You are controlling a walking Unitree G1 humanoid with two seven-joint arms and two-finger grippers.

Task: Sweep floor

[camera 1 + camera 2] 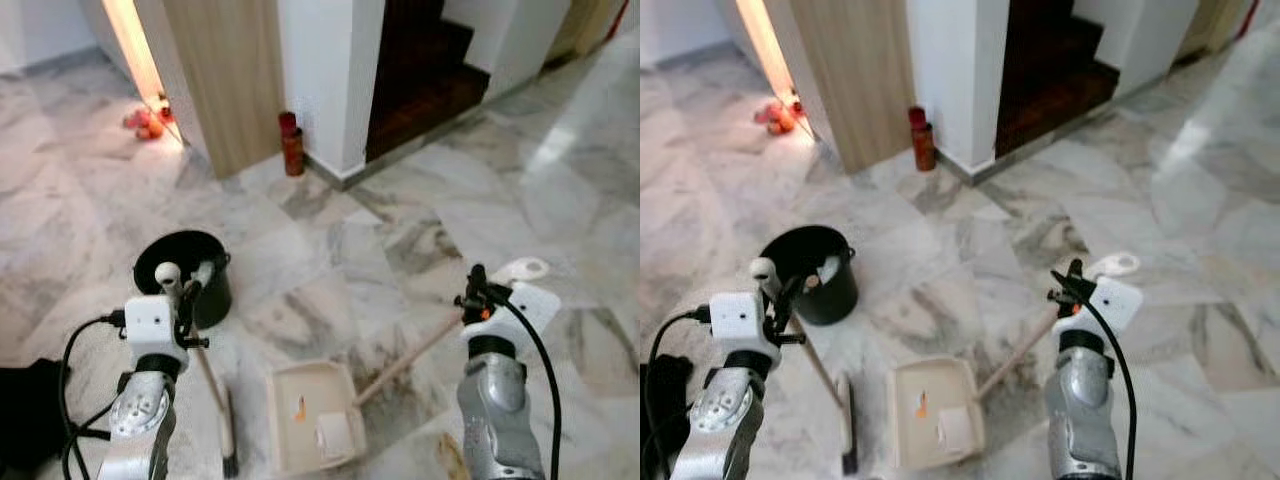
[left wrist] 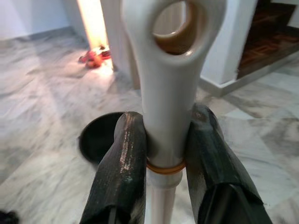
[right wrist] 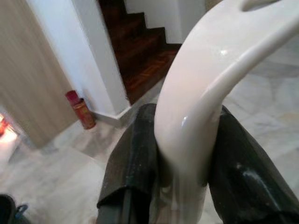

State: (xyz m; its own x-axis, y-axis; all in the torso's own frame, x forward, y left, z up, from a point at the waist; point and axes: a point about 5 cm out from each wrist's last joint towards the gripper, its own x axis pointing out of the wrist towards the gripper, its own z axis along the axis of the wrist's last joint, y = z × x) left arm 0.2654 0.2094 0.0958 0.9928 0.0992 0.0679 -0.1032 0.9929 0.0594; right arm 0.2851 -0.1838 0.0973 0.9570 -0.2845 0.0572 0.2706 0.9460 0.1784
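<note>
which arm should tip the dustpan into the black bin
Right. Its end effector is shut on the dustpan handle, with scraps in the dustpan. The left end effector holds the broom beside the bin.

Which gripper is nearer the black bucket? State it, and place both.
Left. The left gripper, shut on the broom handle, sits right beside the black bucket. The right gripper, shut on the dustpan handle, is well across the floor from it.

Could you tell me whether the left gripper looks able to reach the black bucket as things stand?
Probably not for grasping: the left gripper is shut on the broom handle, so its fingers are occupied. The black bucket stands just beyond it on the floor with nothing between them.
</note>
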